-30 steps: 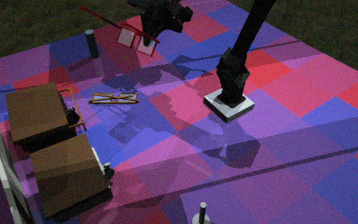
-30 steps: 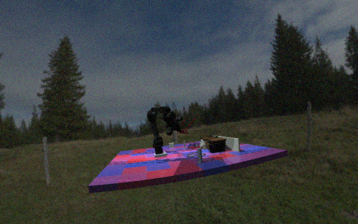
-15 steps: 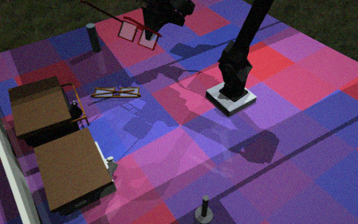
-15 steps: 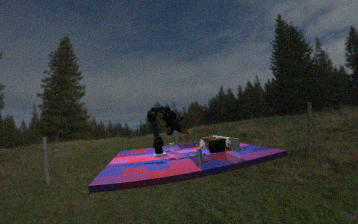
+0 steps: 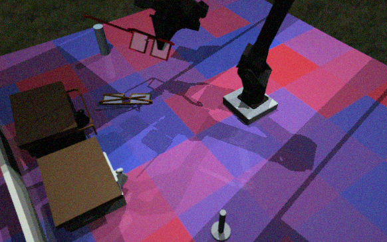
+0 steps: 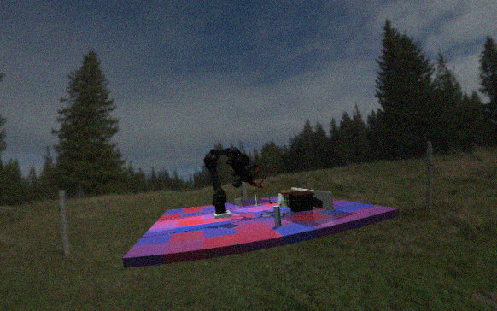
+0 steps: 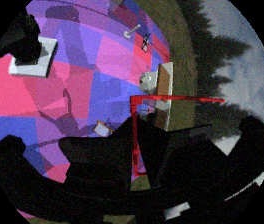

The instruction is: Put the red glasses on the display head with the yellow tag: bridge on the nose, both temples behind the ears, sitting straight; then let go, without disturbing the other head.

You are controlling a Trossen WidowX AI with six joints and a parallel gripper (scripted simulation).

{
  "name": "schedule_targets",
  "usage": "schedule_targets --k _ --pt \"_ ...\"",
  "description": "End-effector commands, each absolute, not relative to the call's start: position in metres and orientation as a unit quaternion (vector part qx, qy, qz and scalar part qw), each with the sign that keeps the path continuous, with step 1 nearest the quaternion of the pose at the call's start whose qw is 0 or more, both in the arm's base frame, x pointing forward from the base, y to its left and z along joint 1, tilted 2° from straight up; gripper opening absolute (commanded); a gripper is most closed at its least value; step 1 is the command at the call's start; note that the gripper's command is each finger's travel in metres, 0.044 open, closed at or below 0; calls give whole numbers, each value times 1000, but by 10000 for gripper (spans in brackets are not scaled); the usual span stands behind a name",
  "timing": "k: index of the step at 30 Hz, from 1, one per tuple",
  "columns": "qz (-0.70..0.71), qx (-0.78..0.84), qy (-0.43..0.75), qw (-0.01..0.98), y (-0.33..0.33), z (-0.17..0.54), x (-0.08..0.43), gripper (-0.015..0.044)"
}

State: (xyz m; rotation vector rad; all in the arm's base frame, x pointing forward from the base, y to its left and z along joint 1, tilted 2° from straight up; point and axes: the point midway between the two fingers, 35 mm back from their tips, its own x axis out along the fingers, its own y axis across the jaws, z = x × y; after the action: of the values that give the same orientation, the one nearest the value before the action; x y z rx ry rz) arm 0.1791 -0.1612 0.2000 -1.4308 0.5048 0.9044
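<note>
Black gripper [image 5: 161, 46] [image 6: 254, 183] [image 7: 132, 120]: closed on the red glasses [image 5: 147, 38] [image 6: 259, 184] [image 7: 135, 131], held aloft. Location from the arm's white base plate [image 5: 249, 116] [image 6: 223, 215] [image 7: 51, 56], top view: ten o'clock. Folded orange-brown glasses [image 5: 125, 98] [image 7: 102, 128]: nine o'clock. Lettering, brands: none readable.

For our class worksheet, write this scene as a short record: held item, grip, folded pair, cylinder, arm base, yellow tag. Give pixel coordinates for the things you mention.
held item: red glasses [image 5: 140, 52] [image 6: 258, 184] [image 7: 134, 130], raised above the table
grip: fingers shut on them
folded pair: orange-framed glasses [image 5: 125, 103], on the table
cylinder: grey, upright [image 5: 102, 41] [image 6: 277, 217]
arm base: white plate [image 5: 249, 119] [image 6: 223, 216] [image 7: 51, 57]
yellow tag: cannot tell where
</note>
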Motion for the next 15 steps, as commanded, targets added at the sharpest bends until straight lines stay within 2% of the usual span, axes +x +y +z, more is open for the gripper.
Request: schedule_targets --k 1,15 --pt "416 -602 232 641 -155 194 187 0" --pt "475 -528 283 644 -122 179 214 0"
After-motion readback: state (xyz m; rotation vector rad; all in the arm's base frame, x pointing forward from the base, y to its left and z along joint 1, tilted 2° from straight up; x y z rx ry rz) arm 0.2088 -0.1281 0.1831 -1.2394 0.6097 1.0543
